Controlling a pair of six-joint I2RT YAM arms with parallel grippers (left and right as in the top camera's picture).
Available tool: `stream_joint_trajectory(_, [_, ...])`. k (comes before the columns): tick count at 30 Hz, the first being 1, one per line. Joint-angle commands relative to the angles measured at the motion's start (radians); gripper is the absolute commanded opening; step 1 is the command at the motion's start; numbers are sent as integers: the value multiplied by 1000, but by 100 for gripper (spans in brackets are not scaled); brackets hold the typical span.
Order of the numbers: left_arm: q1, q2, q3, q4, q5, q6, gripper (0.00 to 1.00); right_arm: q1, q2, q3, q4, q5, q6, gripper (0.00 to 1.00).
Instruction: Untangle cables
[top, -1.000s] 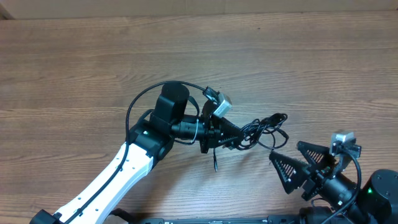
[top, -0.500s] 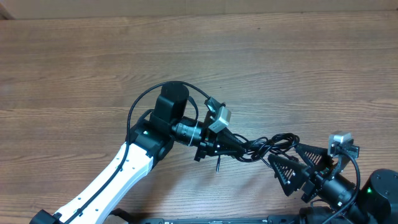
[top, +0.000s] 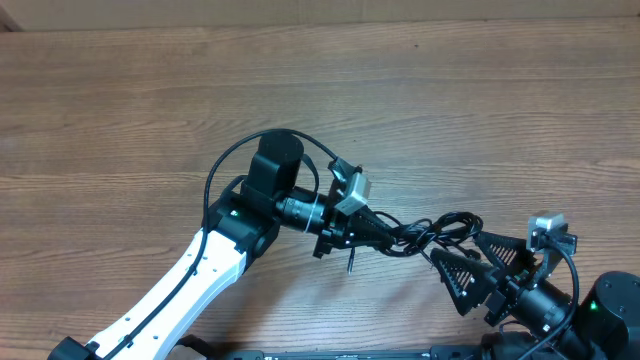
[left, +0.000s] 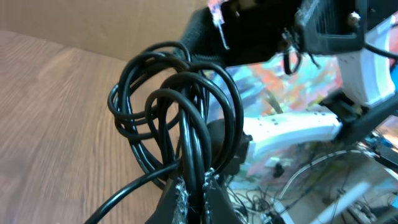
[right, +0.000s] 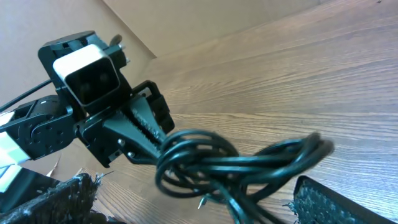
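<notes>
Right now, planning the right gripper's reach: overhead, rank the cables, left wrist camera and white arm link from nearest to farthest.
1. cables, just left of the right gripper.
2. left wrist camera, farther up-left.
3. white arm link, far left.

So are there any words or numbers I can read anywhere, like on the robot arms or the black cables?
No text can be read anywhere.
Bundle of thin black cables: no print shows.
White-and-black left robot arm: no lettering shows.
Small pale tag with pinkish marks at the top of the left wrist view: too blurred to read.
</notes>
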Motion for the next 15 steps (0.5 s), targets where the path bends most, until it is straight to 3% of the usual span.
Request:
stream_joint_trajectory(1, [9,-24,29,84,-23,-148,4,3,0,23,3,3,3,100])
stream_joint_trajectory(6, [60,-24,29,369,-23,-535,4,3,0,23,-5,60,3,100])
stream_joint_trajectory(9, [78,-24,29,421,-14,-613,4,3,0,23,-3,62,3,100])
stream_joint_trajectory(13, [77,-24,29,423,-4,-628,4,3,0,23,-2,63,3,100])
stream_joint_trajectory(15, [77,-24,29,423,-3,-636,4,3,0,22,8,63,3,91])
